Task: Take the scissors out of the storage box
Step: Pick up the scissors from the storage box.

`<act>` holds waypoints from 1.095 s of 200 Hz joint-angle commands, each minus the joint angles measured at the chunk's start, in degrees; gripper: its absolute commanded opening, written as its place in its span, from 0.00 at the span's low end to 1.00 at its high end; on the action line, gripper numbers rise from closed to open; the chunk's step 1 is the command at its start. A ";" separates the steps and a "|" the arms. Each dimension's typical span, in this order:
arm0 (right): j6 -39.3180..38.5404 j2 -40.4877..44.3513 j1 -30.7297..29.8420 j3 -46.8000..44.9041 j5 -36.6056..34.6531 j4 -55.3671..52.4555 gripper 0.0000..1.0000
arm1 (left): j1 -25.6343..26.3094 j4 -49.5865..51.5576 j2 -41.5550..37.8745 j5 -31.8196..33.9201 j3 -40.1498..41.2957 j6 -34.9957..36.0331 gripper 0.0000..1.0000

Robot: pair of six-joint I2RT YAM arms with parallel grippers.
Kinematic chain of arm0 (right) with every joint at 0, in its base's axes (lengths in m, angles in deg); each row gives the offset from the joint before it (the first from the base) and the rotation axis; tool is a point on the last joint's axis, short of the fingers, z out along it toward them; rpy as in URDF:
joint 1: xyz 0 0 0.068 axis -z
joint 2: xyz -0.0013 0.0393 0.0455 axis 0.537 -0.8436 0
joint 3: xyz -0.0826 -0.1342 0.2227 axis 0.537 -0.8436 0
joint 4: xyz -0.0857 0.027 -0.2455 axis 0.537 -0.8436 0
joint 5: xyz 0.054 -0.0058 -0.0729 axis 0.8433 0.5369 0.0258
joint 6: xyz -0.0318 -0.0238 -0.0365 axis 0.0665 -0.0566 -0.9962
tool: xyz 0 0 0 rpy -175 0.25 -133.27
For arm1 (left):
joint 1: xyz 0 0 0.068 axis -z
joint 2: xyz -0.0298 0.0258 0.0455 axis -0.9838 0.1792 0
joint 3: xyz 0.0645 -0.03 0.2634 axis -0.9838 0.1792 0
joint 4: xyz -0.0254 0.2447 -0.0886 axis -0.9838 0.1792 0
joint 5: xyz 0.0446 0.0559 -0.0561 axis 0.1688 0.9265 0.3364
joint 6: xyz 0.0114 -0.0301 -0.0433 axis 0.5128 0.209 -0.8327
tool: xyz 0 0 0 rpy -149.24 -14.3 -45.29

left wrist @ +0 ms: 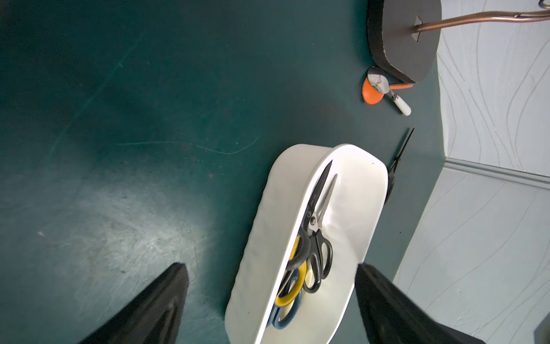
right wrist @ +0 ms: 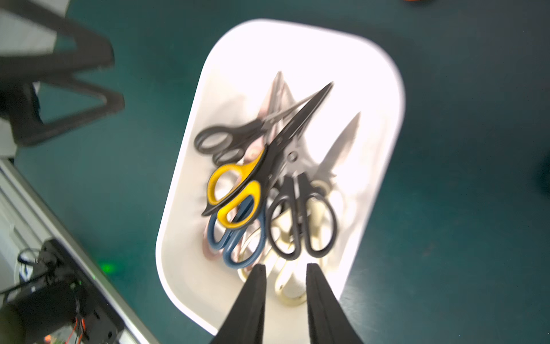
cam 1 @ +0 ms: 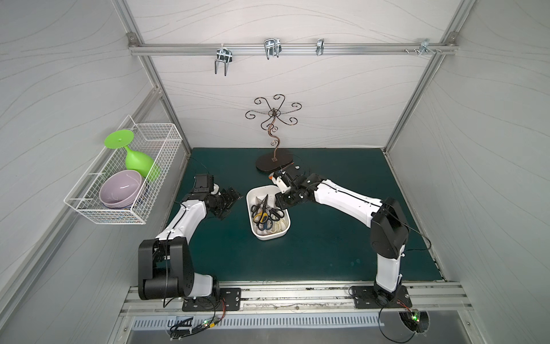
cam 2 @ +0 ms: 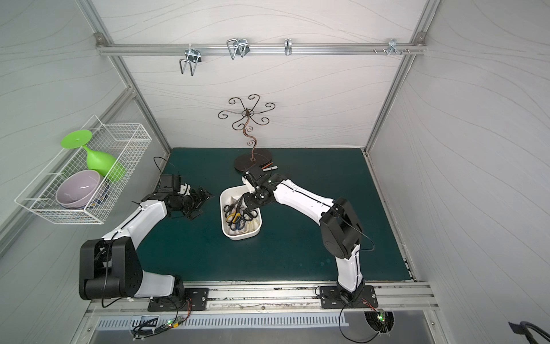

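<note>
Two grippers. Right gripper: fingers slightly apart, nothing between them, poised over the storage box. Left gripper: spread wide, holding nothing, just beside the box. Scissors: tangled heap inside the box, handles black, yellow, blue, cream, pink. Green mat: bare on the box's near and right sides.

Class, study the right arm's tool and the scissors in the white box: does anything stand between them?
Nothing visible does. The right tool hangs above the lidless storage box, jaws slightly apart and empty, with open air down to the scissors. Only the lower pairs lie under others, such as the yellow-handled pair on top.
</note>
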 commanded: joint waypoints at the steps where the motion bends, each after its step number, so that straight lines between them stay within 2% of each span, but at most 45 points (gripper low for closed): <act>1: -1.42 -2.13 -2.35 0.55 1.42 -2.35 0.29 | -1.33 1.56 -0.99 1.64 0.20 1.88 0.92; 40: -0.92 -5.10 -3.78 1.56 -1.70 -2.38 0.31 | -3.29 -0.01 -0.47 0.95 0.98 1.77 0.92; 98: -8.15 -10.37 -3.52 6.39 -8.63 -5.44 0.30 | -3.59 -2.13 1.20 -0.63 1.80 1.09 0.92; 137: -11.36 -13.96 -3.14 10.93 -10.42 -8.06 0.33 | -3.96 -2.70 1.73 -1.92 2.03 0.55 0.92; 170: -12.09 -15.62 -2.41 12.00 -9.70 -8.29 0.36 | -4.06 -3.07 1.99 -2.35 2.05 0.37 0.92; 219: -13.45 -18.15 -1.04 15.40 -6.47 -11.22 0.33 | -4.21 -3.20 2.38 -2.45 2.05 0.20 0.92</act>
